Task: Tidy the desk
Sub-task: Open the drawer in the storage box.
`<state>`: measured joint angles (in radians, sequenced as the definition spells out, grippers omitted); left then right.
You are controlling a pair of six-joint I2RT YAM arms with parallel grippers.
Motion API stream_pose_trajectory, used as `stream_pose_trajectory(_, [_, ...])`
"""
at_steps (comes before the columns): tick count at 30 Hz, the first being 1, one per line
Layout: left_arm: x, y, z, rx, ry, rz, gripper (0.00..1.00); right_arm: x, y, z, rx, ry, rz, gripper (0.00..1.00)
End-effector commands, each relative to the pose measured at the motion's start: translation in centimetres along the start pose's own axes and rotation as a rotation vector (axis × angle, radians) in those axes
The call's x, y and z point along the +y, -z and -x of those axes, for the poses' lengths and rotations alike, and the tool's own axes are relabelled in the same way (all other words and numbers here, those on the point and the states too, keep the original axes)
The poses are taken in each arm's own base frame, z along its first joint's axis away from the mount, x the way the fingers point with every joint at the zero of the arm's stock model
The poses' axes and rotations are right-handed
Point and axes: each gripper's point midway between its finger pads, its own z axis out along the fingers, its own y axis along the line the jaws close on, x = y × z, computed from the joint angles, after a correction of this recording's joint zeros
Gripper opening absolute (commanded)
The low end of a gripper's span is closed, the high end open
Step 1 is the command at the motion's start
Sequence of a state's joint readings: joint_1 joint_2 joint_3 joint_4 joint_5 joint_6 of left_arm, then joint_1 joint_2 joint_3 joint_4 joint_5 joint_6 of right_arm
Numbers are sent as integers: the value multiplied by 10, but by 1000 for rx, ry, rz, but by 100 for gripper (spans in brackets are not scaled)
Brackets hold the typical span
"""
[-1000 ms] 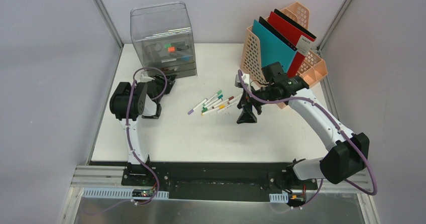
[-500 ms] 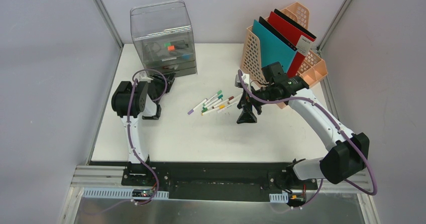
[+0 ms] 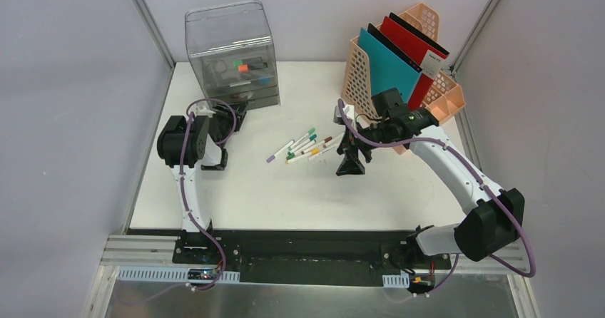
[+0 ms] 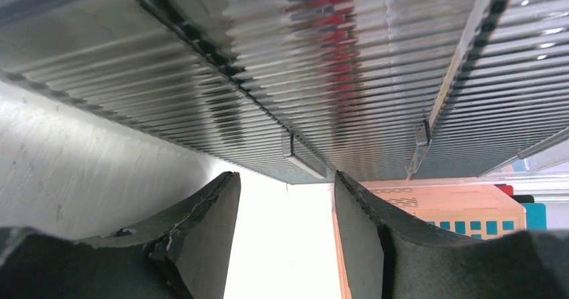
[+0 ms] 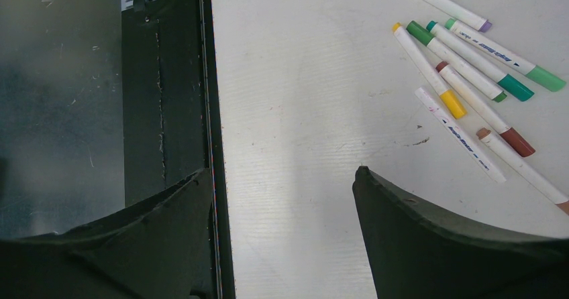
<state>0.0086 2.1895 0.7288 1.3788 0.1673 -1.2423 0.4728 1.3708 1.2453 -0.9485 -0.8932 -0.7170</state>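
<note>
Flat white rectangular desk [image 3: 285, 190] seen beneath both arms. Left gripper [image 4: 285, 186] positioned at desk's far left corner, close before clear ribbed plastic drawer unit [image 3: 232, 54]; jaws parted, nothing gripped. Right gripper [image 5: 285, 178] poised above desk middle, jaws spread wide, nothing held; scattered coloured felt markers [image 5: 470, 78] seen just beside it.

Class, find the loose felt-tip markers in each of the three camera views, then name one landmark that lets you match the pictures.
Top external: the markers lie in a loose pile near the middle of the picture.
Left wrist: not in it.
Right wrist: the markers fan across the upper right corner.
Shared landmark: the white desk, seen in all three views; it is a broad wedge across the left and lower middle of the left wrist view and fills most of the right wrist view.
</note>
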Motion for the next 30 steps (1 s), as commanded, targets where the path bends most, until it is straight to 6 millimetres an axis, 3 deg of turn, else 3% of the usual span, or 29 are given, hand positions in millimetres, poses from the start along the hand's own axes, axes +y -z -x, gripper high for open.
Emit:
stream_pose_trajectory(1, [-17, -6, 11, -26, -9, -68, 56, 0, 5, 11, -21, 50, -4, 80])
stream_pose_trajectory(8, [6, -17, 9, -15, 41, 13, 48, 0, 5, 11, -21, 49, -4, 80])
stream_pose_trajectory(21, [17, -16, 1, 12, 69, 36, 12, 0, 5, 11, -21, 51, -3, 80])
stream_pose_trajectory(23, [14, -12, -1, 24, 75, 29, 0, 0, 5, 11, -21, 52, -3, 80])
stream_pose_trajectory(30, [2, 15, -4, 28, 75, 19, 0, 1, 5, 11, -21, 50, -2, 80])
